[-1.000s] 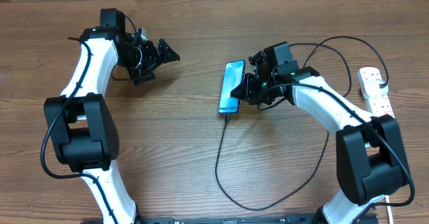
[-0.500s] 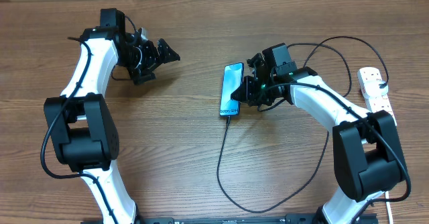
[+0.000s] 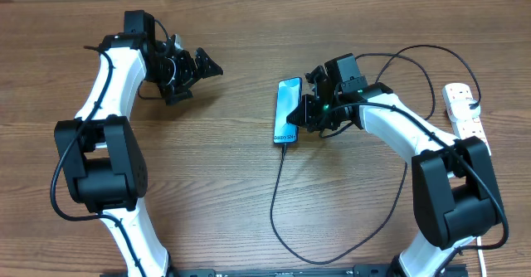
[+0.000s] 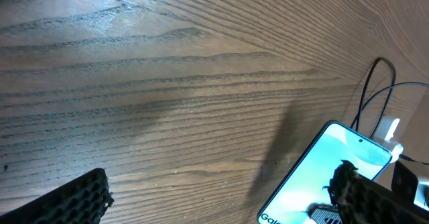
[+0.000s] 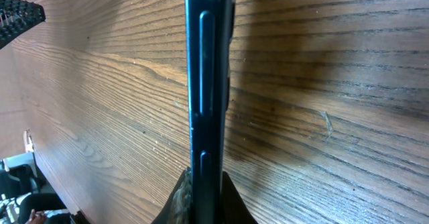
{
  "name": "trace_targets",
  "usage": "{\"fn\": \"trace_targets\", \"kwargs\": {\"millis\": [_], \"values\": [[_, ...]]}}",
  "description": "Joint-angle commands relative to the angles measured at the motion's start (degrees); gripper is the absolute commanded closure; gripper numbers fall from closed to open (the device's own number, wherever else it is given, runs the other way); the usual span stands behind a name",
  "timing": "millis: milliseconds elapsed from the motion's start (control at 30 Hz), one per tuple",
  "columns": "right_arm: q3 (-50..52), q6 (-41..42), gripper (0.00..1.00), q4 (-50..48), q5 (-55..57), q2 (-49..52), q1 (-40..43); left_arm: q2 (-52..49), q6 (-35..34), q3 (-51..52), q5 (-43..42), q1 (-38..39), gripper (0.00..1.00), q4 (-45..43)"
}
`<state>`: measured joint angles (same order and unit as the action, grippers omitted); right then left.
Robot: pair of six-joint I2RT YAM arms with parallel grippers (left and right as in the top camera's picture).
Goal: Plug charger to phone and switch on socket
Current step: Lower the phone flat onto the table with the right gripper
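Observation:
The phone (image 3: 287, 109) is held above mid-table with its light blue screen up and the "Galaxy" band at its near end. My right gripper (image 3: 309, 111) is shut on the phone's right edge. In the right wrist view the dark phone edge (image 5: 208, 83) runs upright between the two fingers of the right gripper (image 5: 206, 187). The charger (image 3: 278, 202), a thin black cable, ends with its tip at the phone's near end (image 3: 283, 146) and loops away toward the right. The socket (image 3: 465, 111) lies at the far right. My left gripper (image 3: 201, 68) hangs open over bare wood, well left of the phone (image 4: 315, 177).
The charger cable (image 3: 415, 57) arcs behind the right arm toward the socket, and its long loop (image 3: 332, 256) lies on the table near the front edge. The bases of both arms stand at the front corners. The table's back edge runs along the top.
The right gripper and the phone have come down very slightly. The left arm has not moved.

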<state>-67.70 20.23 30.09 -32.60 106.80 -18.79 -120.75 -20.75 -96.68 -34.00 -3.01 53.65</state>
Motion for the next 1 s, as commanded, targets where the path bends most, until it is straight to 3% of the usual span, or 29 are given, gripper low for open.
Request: {"fn": "trace_targets", "kwargs": {"millis": [0,967], "values": [[-0.50,-1.01,0.96,-0.20,-0.46,-0.15,-0.17,1.62,1.51,-0.57,0.15,0.39,0.00,0.07],[4.66,-0.98,0.95,-3.26,-0.46,-0.04,-0.24,1.62,1.51,-0.57,0.15,0.39,0.00,0.07]]}}
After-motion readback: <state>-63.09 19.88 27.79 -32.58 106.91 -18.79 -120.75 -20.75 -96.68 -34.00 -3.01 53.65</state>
